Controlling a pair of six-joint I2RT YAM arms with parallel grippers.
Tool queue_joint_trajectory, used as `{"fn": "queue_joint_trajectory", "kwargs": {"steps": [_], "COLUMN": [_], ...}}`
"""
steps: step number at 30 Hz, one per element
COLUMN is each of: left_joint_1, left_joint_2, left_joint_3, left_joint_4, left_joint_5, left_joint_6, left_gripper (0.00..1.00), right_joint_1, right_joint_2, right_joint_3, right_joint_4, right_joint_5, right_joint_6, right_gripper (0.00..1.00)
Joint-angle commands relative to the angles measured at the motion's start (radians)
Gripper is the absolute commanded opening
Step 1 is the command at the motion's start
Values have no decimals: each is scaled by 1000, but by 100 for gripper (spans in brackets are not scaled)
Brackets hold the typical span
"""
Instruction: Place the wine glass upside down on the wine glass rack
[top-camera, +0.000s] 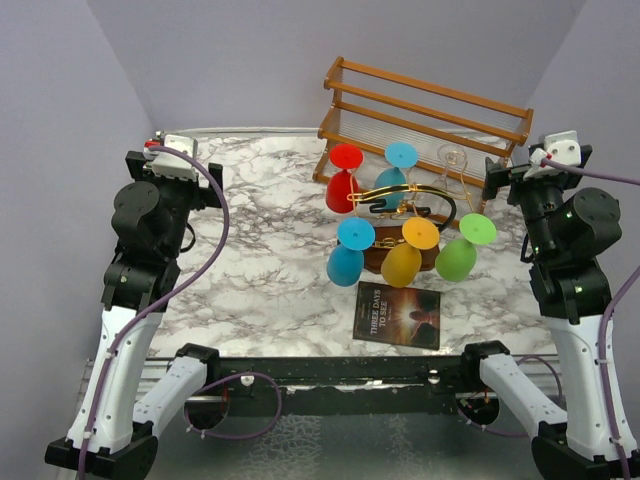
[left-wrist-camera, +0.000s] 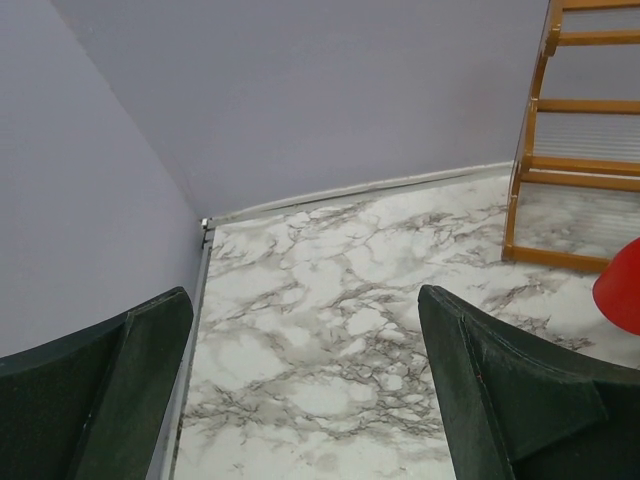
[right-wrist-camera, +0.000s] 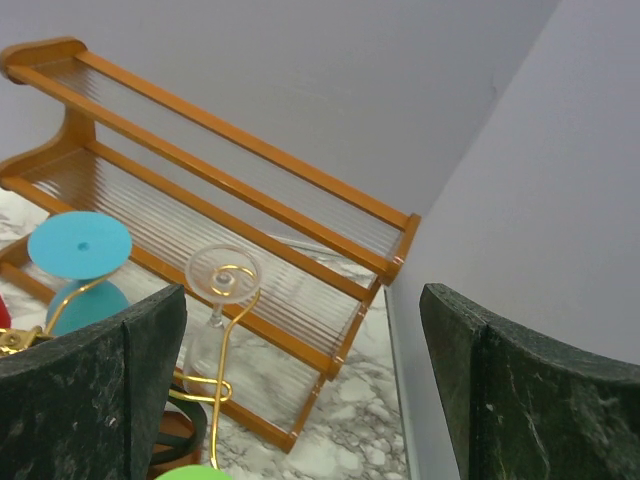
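The wine glass rack (top-camera: 412, 200), gold wire loops and a black curved bar on a dark oval base, stands at the table's middle right. Several coloured glasses hang upside down on it: red (top-camera: 343, 178), blue (top-camera: 347, 252), orange (top-camera: 405, 255), green (top-camera: 460, 250), teal (top-camera: 396, 170). A clear wine glass (top-camera: 452, 162) hangs upside down in a gold loop at the back right; it also shows in the right wrist view (right-wrist-camera: 215, 315). My left gripper (left-wrist-camera: 305, 400) is open and empty over the far left corner. My right gripper (right-wrist-camera: 300, 400) is open and empty, right of the rack.
A large orange-brown slatted shelf rack (top-camera: 430, 115) stands at the back right, also in the right wrist view (right-wrist-camera: 250, 190). A dark book (top-camera: 397, 314) lies in front of the wine glass rack. Grey walls close in the table on three sides.
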Motion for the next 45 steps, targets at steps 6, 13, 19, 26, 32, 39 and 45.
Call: {"fn": "queue_joint_trajectory", "kwargs": {"steps": [6,13,19,26,32,39,45], "left_joint_1": [42,53,55,55,55,55,55], "left_joint_2": [-23,-14,-2,5,12,12,18], "left_joint_3": [-26,-9,0,5,14,17,32], "left_joint_4": [-17,-34,-38,-40,-42,-47,-55], "left_joint_5": [82,69,72,72,78,81,81], "left_joint_6": [-38,-40,-42,-36,-36,-32,-31], "left_gripper": [99,99,99,99,99,99,99], "right_joint_1": [-42,-60,-62,-64,-69,-76,-76], "right_joint_2": [-76,-82,-76,-70,-69,-66,-63], "right_joint_3": [-69,-75,-73,-75,-78,-75,-75], "right_joint_4": [-24,-46,-47,-47,-46,-49,-49], "right_joint_5": [42,39,54,42,42,33,32], "right_joint_6": [2,34,43,49,52,57,58], "right_gripper": [100,100,100,100,100,100,100]}}
